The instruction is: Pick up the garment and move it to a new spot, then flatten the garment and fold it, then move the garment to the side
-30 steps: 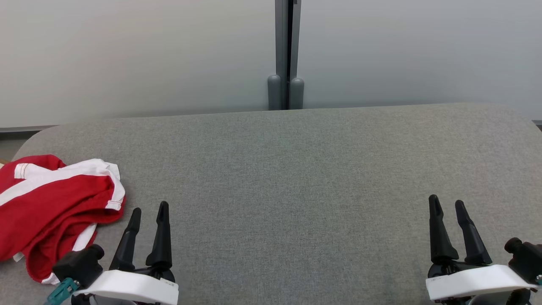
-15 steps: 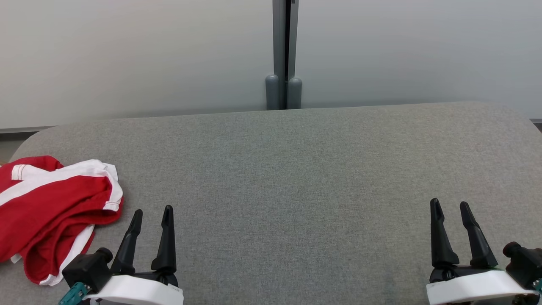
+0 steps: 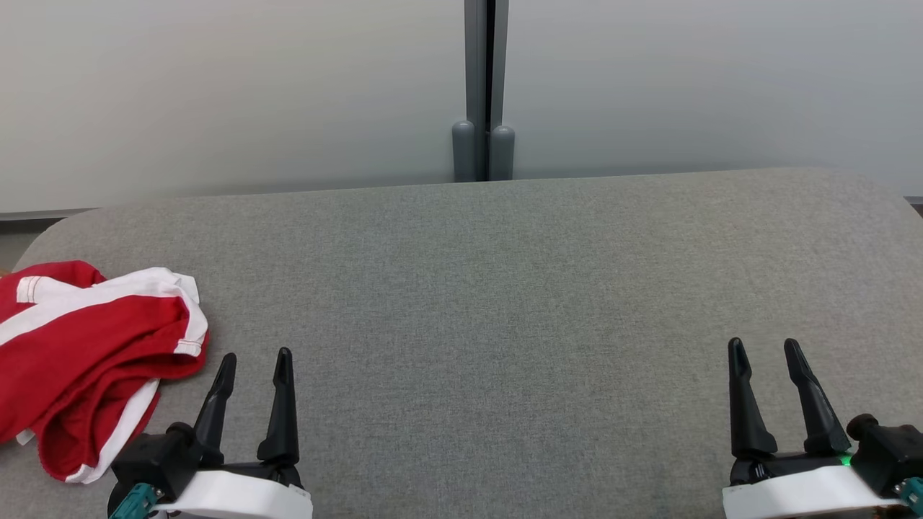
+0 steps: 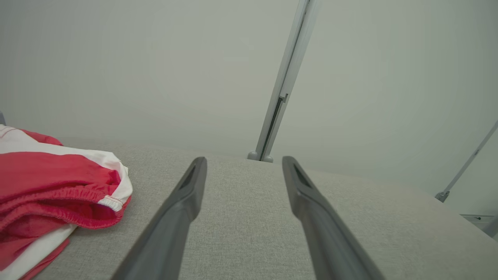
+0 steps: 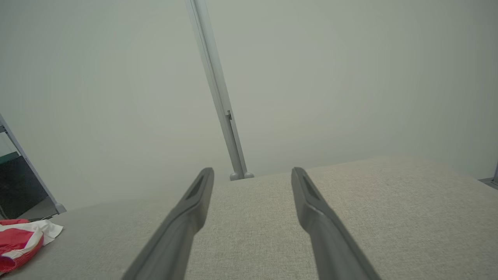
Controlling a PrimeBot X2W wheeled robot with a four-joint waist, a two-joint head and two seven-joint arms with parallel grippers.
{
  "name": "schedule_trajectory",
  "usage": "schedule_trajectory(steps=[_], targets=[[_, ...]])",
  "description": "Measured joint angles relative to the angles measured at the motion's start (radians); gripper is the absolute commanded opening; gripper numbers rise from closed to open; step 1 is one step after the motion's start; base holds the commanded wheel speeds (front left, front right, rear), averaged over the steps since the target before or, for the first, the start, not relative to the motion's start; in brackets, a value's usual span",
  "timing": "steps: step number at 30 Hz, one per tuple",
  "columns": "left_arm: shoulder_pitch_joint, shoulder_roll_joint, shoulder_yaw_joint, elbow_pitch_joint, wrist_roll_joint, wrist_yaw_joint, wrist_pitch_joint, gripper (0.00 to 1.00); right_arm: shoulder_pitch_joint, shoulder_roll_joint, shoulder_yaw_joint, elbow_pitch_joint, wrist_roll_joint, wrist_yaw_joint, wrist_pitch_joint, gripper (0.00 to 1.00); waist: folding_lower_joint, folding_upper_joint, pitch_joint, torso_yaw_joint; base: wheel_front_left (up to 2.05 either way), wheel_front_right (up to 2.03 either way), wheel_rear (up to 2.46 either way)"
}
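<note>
A: status, near to far?

B: near edge: left gripper [image 3: 256, 355] and right gripper [image 3: 763, 343] both hover over the table [image 3: 490, 288]; jaws spread, nothing held. Left one is just beside the garment [image 3: 86, 339], not touching; right one is well apart from it, by the near right corner. Garment is a crumpled red-and-white heap at the table's left edge, partly cut off by the head view; far edge: grey post [image 3: 483, 86] against the wall.

A: risks?

B: heap is layered, so a pinch on the top fold would likely lift one layer and drag the rest; it sits close to the left edge, so a sideways nudge could push it off; the gathered hem could slip from slim fingers.

A: delta vs a second ago?

B: head camera shifted slightly; garment shape unchanged; both grippers a touch lower in view, same jaw gap.
</note>
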Motion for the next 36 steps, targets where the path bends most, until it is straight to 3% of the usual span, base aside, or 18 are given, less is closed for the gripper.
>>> schedule_trajectory(steps=[36], targets=[[0.021,0.002,-0.002,-0.007,0.232,0.019,-0.063,1.0,0.012,-0.002,0.045,-0.032,-0.221,0.0,-0.06,1.0,0.0,0.0,-0.021,0.01,0.0,0.0,0.0]])
